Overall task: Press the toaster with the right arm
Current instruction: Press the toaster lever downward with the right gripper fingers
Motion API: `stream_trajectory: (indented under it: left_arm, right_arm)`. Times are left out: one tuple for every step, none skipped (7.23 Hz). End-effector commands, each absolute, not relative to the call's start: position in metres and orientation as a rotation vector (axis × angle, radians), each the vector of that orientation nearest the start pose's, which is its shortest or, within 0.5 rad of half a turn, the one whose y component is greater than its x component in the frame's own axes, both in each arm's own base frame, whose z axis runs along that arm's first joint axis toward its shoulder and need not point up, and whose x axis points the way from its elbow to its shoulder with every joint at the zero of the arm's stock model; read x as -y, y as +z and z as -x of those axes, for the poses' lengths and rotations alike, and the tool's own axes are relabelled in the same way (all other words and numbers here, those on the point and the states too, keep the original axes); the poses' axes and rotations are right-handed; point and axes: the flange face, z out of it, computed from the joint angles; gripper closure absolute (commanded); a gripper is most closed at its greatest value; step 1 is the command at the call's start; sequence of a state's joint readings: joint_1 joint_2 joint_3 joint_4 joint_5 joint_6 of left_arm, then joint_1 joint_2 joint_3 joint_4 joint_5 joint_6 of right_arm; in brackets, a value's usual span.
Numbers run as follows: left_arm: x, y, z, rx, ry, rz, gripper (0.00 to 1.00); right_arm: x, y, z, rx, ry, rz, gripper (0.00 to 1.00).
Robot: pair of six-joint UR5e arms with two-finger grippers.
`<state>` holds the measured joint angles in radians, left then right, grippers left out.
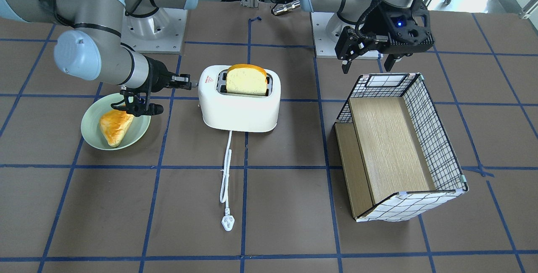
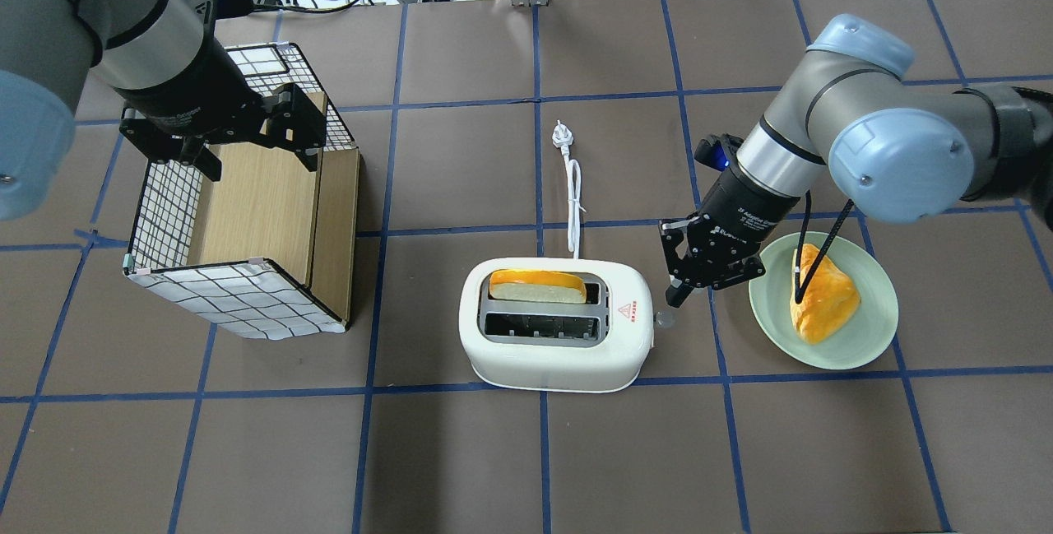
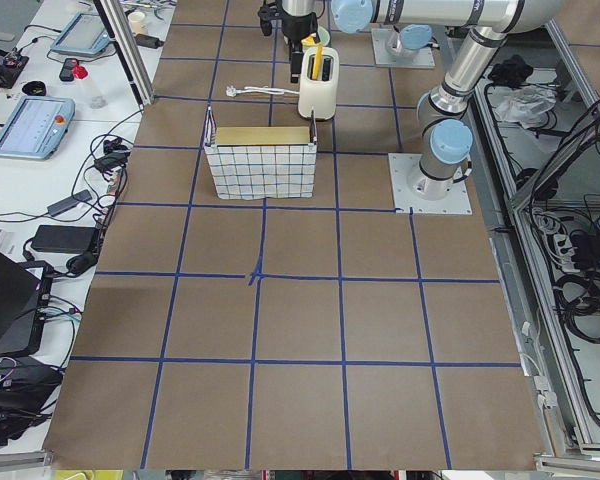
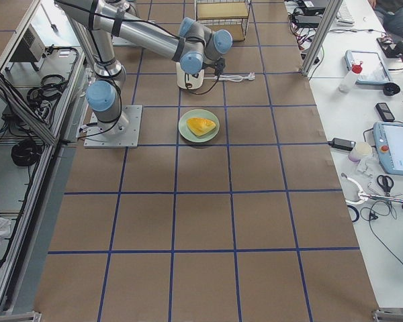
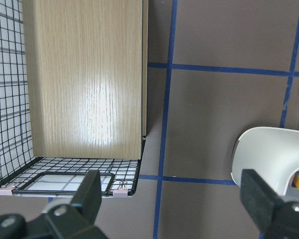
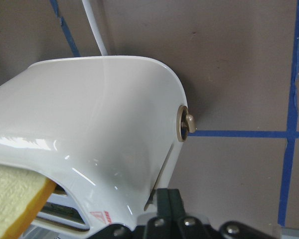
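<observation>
toaster (image 2: 551, 361) white; basket (image 2: 238, 304) black-and-white grid; plate (image 2: 876, 312) pale green

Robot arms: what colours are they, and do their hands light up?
The right arm and left arm are silver-grey tubes with pale blue round caps. The right gripper and left gripper are black, two-fingered, each with a blue light. Black cables loop alongside.

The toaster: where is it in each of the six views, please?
Front-facing: toaster, centre.
Overhead: toaster, low centre.
Left exterior: toaster, top centre, small.
Right exterior: toaster, top, partly hidden.
Left wrist: toaster, right edge.
Right wrist: toaster, fills left.
Landmark: basket, absent only from right wrist.
</observation>
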<state>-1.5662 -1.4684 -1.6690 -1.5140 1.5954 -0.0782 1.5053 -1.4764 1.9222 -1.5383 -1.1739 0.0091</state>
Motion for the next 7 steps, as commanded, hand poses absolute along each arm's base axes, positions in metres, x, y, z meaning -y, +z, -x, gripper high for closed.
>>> stream_trajectory:
  left_arm:
    - [0.455, 0.494, 0.129, -3.115, -0.097, 0.13, 0.0]
    - [0.455, 0.494, 0.129, -3.115, -0.097, 0.13, 0.0]
    - [0.455, 0.494, 0.129, -3.115, -0.097, 0.13, 0.0]
    - [0.455, 0.494, 0.129, -3.115, -0.097, 0.13, 0.0]
    - [0.455, 0.493, 0.129, -3.115, -0.095, 0.13, 0.0]
    - [0.455, 0.494, 0.129, -3.115, -0.097, 0.13, 0.0]
    - [0.455, 0.494, 0.129, -3.115, -0.097, 0.13, 0.0]
  right_arm:
    - [0.45, 0.293, -0.143, -2.662, 0.622, -0.234, 1.0]
    - [0.45, 0.298, -0.142, -2.666, 0.611, -0.242, 1.0]
    - [0.449, 0.302, -0.143, -2.654, 0.609, -0.247, 1.0]
    - [0.446, 0.303, -0.145, -2.642, 0.63, -0.249, 1.0]
    - [0.44, 0.303, -0.145, -2.631, 0.676, -0.256, 1.0]
    - [0.438, 0.299, -0.146, -2.627, 0.691, -0.259, 1.0]
    - [0.435, 0.295, -0.146, -2.625, 0.705, -0.256, 1.0]
